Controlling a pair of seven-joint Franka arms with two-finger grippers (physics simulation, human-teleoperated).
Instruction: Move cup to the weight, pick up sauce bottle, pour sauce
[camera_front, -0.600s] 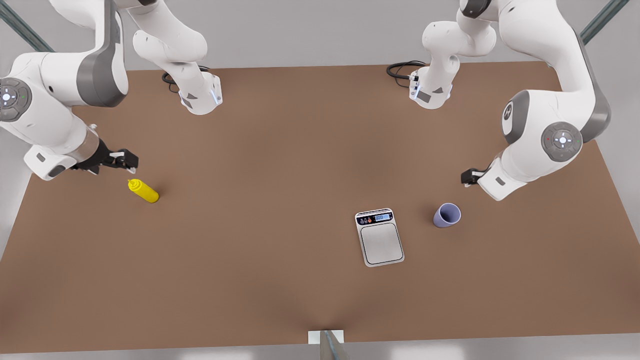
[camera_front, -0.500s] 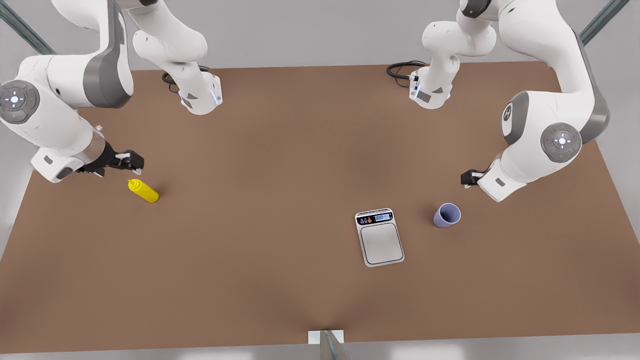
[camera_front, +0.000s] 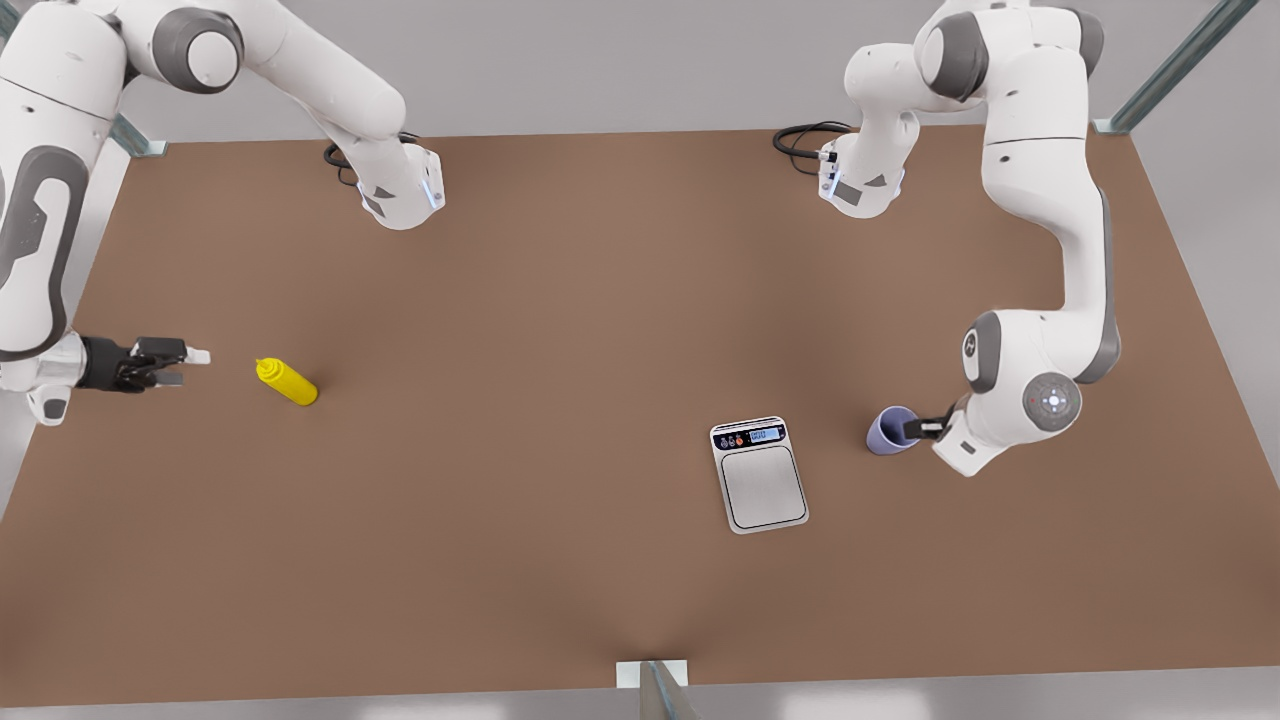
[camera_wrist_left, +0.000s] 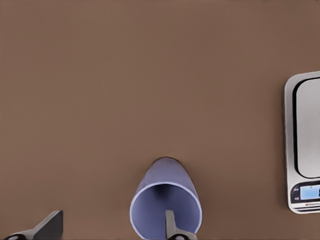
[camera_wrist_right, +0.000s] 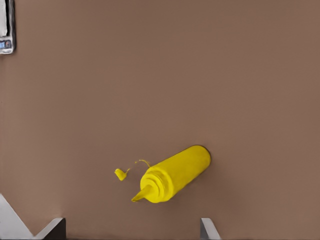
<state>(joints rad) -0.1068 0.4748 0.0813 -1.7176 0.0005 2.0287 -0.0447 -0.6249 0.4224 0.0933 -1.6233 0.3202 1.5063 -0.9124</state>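
The lavender cup (camera_front: 888, 430) stands on the table just to the front view's right of the silver-grey weight (camera_front: 762, 485). My left gripper (camera_front: 912, 428) is open at the cup's rim. In the left wrist view one finger (camera_wrist_left: 172, 227) reaches into the mouth of the cup (camera_wrist_left: 165, 200) and the other finger (camera_wrist_left: 47, 227) stays well outside. The yellow sauce bottle (camera_front: 288, 382) rests at the front view's left. My right gripper (camera_front: 185, 365) is open, low and level with it, a short gap to its left. The bottle (camera_wrist_right: 175, 174) lies ahead of the fingers, untouched.
The weight's edge and display (camera_wrist_left: 304, 145) sit close beside the cup. A small yellow cap on a thin tether (camera_wrist_right: 120, 174) lies by the bottle's nozzle. Both arm bases (camera_front: 400, 190) (camera_front: 860, 180) and black cables stand at the table's far edge.
My left gripper dropped down onto the cup's rim. My right gripper swung from just above the bottle to a lower spot farther to the front view's left. Bottle, cup and weight stayed put.
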